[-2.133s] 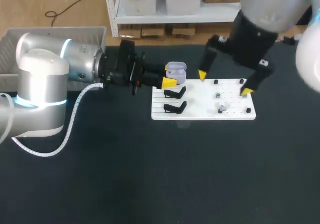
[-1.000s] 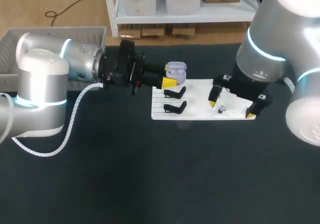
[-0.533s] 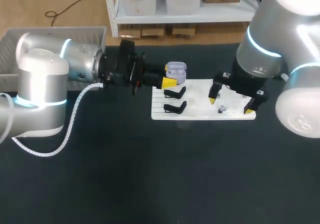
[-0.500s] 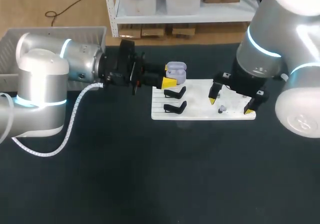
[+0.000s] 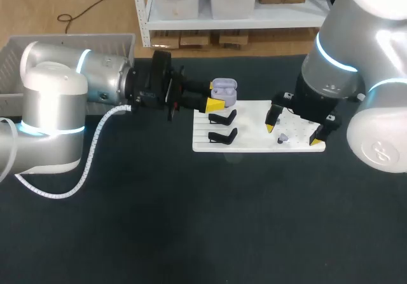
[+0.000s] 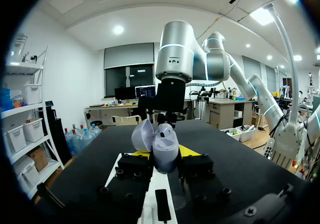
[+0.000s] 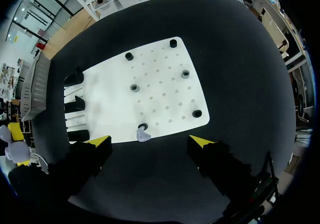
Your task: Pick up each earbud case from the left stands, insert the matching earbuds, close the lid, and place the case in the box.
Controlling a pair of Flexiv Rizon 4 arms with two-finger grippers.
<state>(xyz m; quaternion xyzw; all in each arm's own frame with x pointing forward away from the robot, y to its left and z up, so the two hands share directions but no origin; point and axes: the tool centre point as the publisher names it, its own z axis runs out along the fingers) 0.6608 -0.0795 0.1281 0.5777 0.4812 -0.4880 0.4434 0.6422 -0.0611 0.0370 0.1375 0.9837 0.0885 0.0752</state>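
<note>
Overhead, a dark matte bench (image 5: 191, 220) is seen, with a white pegboard (image 5: 251, 141) laid toward its far edge, right of the middle. Black stands (image 5: 222, 135) are set along the pegboard's left side. A lavender earbud case (image 5: 224, 90), its lid open, is clamped in the left claw (image 5: 213, 96) at the pegboard's far left corner. The right claw (image 5: 292, 133) is held over the pegboard's near right part with its fingers spread wide. A small grey earbud (image 5: 282, 139) is seen lying on the board between them, untouched.

Lilac earbud case (image 5: 224, 88), black stands (image 5: 222, 117), white board (image 5: 251, 133), dark table (image 5: 203, 220).
</note>
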